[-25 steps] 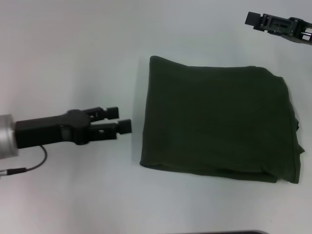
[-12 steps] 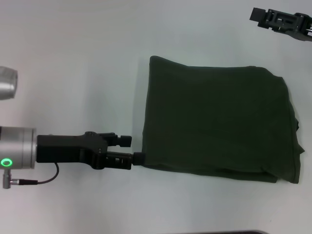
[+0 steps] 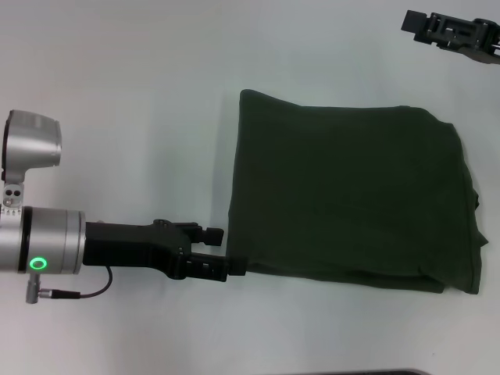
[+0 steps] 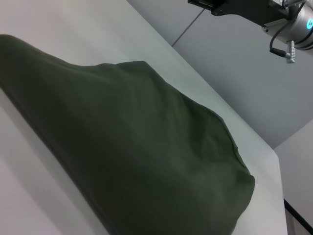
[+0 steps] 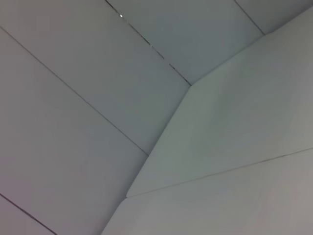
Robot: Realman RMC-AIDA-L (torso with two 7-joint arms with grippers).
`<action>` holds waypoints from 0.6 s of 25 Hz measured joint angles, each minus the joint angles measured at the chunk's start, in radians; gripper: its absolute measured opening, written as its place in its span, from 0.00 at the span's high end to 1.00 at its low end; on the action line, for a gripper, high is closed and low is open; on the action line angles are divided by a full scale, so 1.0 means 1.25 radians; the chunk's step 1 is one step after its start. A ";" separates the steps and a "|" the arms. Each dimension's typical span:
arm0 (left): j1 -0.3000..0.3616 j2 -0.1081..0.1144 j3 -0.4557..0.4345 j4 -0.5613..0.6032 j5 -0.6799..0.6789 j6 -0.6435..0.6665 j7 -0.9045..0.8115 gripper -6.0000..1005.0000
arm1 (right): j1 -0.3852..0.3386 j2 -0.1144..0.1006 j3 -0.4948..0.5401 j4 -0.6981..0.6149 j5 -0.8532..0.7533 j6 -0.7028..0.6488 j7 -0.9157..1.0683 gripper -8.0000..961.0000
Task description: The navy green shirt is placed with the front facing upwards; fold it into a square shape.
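The navy green shirt lies folded into a rough rectangle on the white table, right of centre in the head view. No lettering or tag shows. My left gripper is low on the table with its fingers open, at the shirt's near left corner; the lower fingertip touches the cloth edge. The left wrist view is filled by the folded shirt from close by. My right gripper hangs at the far right, away from the shirt.
The shirt's right edge is uneven, with loose layers showing. The right arm also shows far off in the left wrist view. The right wrist view shows only grey wall panels. A dark edge lies at the table's front.
My left gripper has moved nearer to me and to the right, from beside the shirt's left edge to its near left corner. The right gripper has barely moved.
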 joint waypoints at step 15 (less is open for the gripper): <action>-0.026 0.000 0.011 -0.037 -0.003 -0.046 0.003 0.08 | 0.002 0.000 0.001 0.000 0.004 -0.001 0.006 0.18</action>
